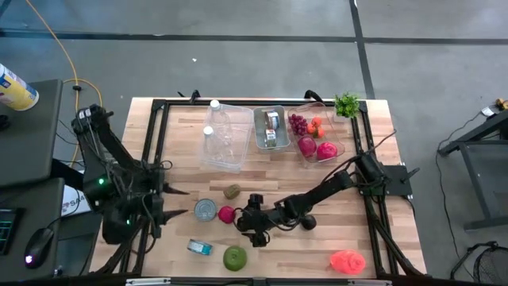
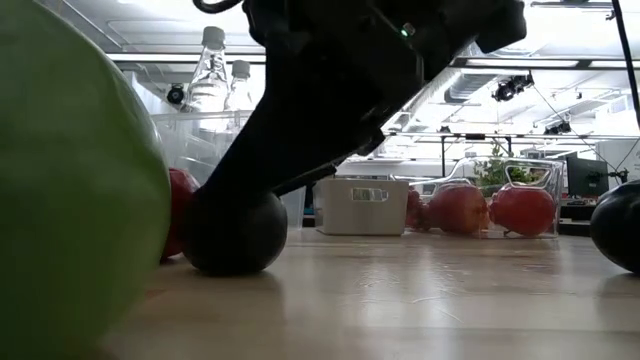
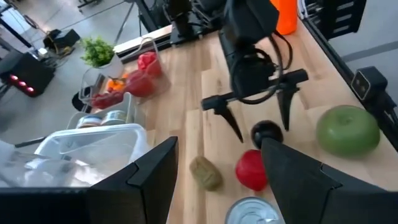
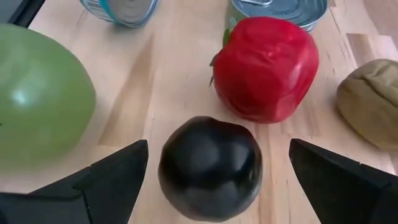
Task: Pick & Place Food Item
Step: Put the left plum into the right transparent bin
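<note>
Near the table's front middle, you're hanging the right gripper (image 4: 211,180) with fingers spread wide either side of the black plum (image 4: 210,167), lined up to grab it beside the red pepper (image 4: 266,67). Right arm's stretching low across; left gripper (image 1: 181,202) is idling half-open at left.

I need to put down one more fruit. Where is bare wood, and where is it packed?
Bare wood lies between the orange-pink item and the right gripper. Crowded around the black fruit, red fruit, can and green apple.

red pepper (image 4: 264,65) just beyond black ball (image 4: 210,167), green apple (image 4: 40,93) beside, bare wood between
</note>
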